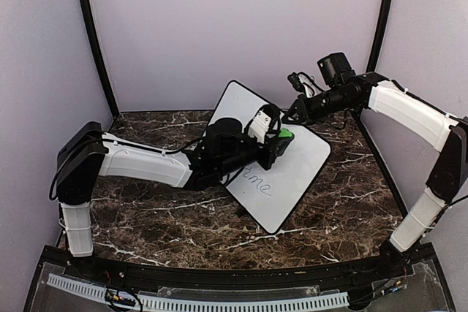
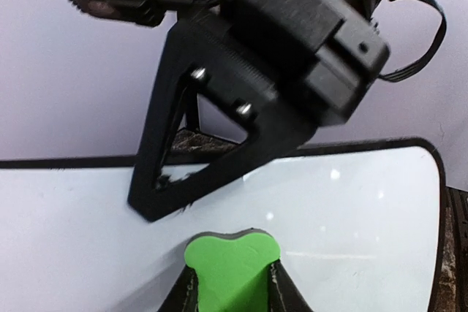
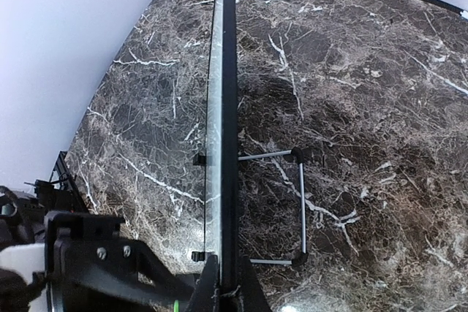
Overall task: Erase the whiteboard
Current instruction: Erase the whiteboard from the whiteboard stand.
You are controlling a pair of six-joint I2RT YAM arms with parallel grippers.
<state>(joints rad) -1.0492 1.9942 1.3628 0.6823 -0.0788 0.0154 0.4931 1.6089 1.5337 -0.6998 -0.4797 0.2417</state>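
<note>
Over on the left, the left arm stretches low across the marble worktop (image 1: 146, 210), and its left gripper (image 1: 281, 140) is clamped tight on a green eraser (image 1: 284, 134). The wrist view shows the green block pinched between both fingers, its face laid against the white surface.

Moving to the middle, the whiteboard (image 1: 292, 173) sits at the centre of the worktop, turned on a diagonal and propped up at a slant. The wire stand (image 3: 301, 206) shows behind it in the right wrist view.

So how far along is the task? The stretch of board around the eraser reads clean in the left wrist view, with no marks visible there. Lower down, near the board's left edge, a line of handwriting (image 1: 257, 181) is plainly there. The left arm covers part of the board, so I can't tell whether more writing sits under it. I'd call the job partly done, with the lower portion left to wipe.

On the right, the right gripper (image 1: 295, 111) has its fingers pressed together on the board's upper edge, steadying it.
</note>
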